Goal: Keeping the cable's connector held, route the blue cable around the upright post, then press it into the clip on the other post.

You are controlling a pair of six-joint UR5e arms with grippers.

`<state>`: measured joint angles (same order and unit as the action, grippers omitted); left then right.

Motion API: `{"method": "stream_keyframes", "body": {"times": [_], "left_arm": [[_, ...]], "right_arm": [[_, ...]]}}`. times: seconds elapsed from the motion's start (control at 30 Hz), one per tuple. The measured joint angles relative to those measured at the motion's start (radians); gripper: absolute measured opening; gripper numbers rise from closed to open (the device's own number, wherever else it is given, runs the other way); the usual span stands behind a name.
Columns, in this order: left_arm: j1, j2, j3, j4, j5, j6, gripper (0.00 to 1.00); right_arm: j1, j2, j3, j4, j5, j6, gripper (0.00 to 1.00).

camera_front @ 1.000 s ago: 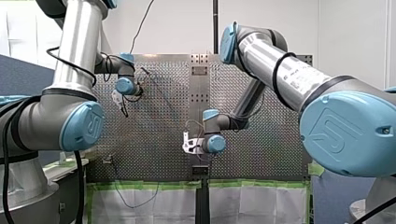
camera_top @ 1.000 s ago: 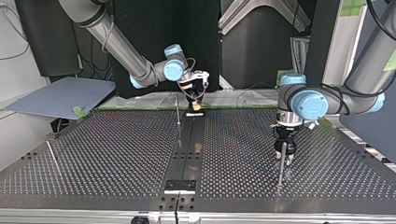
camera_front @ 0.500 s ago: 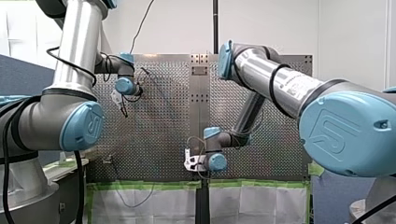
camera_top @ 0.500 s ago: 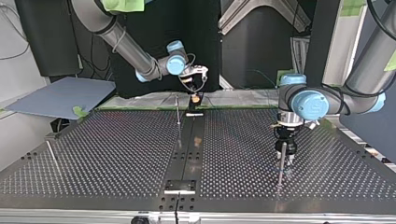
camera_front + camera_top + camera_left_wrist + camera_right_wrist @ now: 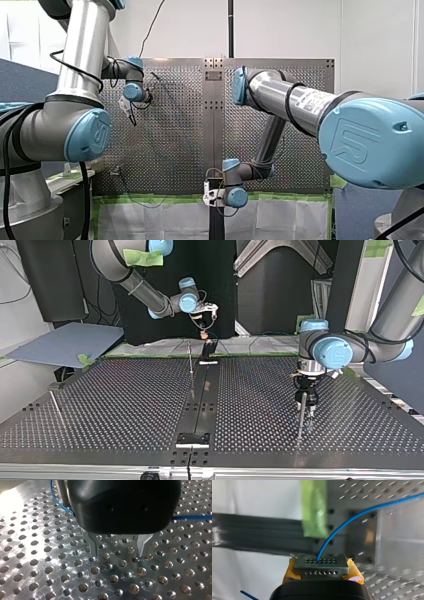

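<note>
Off the edge of the table (image 5: 100,405), the right gripper (image 5: 321,566) clamps the connector (image 5: 322,573). The blue cable (image 5: 362,512) passes the post (image 5: 60,492), where the left gripper (image 5: 117,552) stands open, empty. Overpulling could tear it loose.

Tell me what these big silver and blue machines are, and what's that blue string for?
They are two robot arms working over a metal table full of little holes. One picture looks from behind the arms, one faces them from across the table, and two come from small cameras on the wrists. Each arm ends in a gripper, like a two-fingered hand. My right gripper pinches a small metal connector between yellow pads; the blue cable comes out of it. My left gripper is open and empty, low over the table near a thin upright post.
</note>
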<state>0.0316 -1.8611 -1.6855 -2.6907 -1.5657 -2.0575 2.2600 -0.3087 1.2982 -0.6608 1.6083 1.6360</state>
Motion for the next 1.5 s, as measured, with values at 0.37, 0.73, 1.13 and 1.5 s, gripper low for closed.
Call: {"method": "stream_keyframes", "body": {"times": [0.37,0.73,1.13,1.5], "left_arm": [[0.003,0.000,0.000,0.000,-0.001,-0.001,0.78],[0.004,0.000,0.000,0.000,-0.001,-0.001,0.78],[0.008,0.000,0.000,0.000,-0.001,-0.004,0.78],[0.011,0.000,0.000,0.000,-0.012,-0.008,0.78]], "right_arm": [[-0.041,0.101,0.000,-0.031,0.017,0.006,0.00],[-0.080,0.182,0.026,-0.050,0.027,0.008,0.00],[-0.118,0.114,0.109,-0.113,0.035,0.010,0.00],[-0.132,0.027,0.196,-0.200,0.062,0.010,0.00]]}}
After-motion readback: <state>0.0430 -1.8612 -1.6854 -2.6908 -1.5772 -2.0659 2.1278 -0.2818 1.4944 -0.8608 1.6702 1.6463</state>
